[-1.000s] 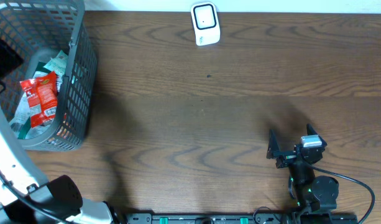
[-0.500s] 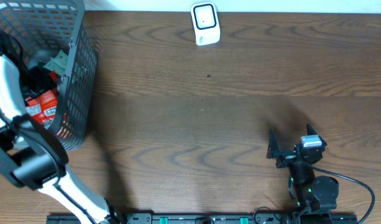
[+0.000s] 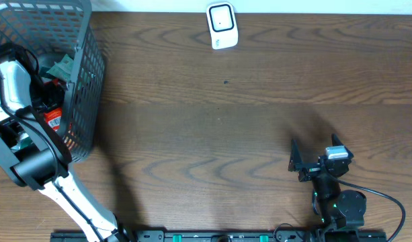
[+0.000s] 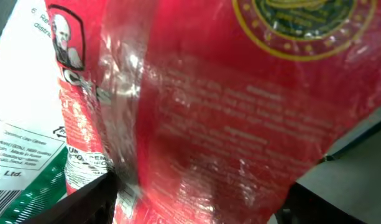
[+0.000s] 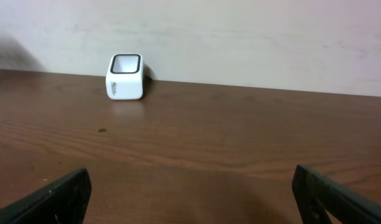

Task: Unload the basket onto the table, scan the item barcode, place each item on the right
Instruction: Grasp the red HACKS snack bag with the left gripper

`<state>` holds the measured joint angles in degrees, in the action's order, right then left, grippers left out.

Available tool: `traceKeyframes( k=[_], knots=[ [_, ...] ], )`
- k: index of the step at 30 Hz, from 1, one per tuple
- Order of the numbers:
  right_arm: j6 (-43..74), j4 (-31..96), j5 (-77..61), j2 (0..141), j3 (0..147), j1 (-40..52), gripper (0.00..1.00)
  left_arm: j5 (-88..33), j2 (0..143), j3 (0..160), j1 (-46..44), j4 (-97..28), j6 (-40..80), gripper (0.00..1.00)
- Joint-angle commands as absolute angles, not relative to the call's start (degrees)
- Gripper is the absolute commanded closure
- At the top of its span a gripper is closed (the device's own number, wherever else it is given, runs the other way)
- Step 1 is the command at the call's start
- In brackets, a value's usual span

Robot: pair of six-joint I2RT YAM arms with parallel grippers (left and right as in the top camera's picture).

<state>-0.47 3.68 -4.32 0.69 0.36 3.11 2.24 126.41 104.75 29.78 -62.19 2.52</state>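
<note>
The pick looked to be the step in hand: the left end effector [image 4: 199, 190] was down in the plastic basket [image 3: 85, 81], fingers [image 4: 84, 202] apart either side of the red packet [image 4: 240, 112], so close I couldn't tell whether they touched it. Next it would need to close, lift the packet clear and show its barcode to the white scanner [image 3: 221, 25], well across the tabletop [image 3: 212, 134]. The right end effector [image 3: 294, 161] sat spread wide, empty.

Your left arm [image 3: 31, 161] stands up from the near left edge, bends sharply and reaches toward the far left. The left gripper [image 4: 196, 202] points downward with its jaws spread wide. Your right arm [image 3: 341, 205] sits folded low at the near right. The right gripper [image 5: 193, 199] is level, jaws fully apart.
</note>
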Motion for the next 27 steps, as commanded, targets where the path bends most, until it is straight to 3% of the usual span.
traceKeyframes(
  k=[1,2,3,6,7,15,27],
  knots=[
    [-0.7,3.9,-4.6,0.4,0.3,2.5,0.01,2.8,130.3,104.7,30.1,-61.6,1.5,0.34],
    [-0.7,3.9,-4.6,0.4,0.3,2.5,0.01,2.6,130.2,104.7,30.1,-61.6,1.5,0.53],
    [-0.7,3.9,-4.6,0.4,0.3,2.5,0.01,2.4,130.2,104.8,30.1,-61.6,1.5,0.66],
    [-0.7,3.9,-4.6,0.4,0.3,2.5,0.01,2.2,130.0,105.3,30.1,-61.6,1.5,0.9],
    [-0.7,3.9,-4.6,0.4,0.3,2.5,0.01,2.2,130.0,105.3,30.1,-61.6,1.5,0.93],
    [-0.7,3.9,-4.6,0.4,0.3,2.5,0.01,2.2,126.6,106.9,30.1,-62.4,1.5,0.93],
    [-0.7,3.9,-4.6,0.4,0.3,2.5,0.01,4.6,101.9,107.3,30.1,-59.8,6.3,0.93]
  ],
)
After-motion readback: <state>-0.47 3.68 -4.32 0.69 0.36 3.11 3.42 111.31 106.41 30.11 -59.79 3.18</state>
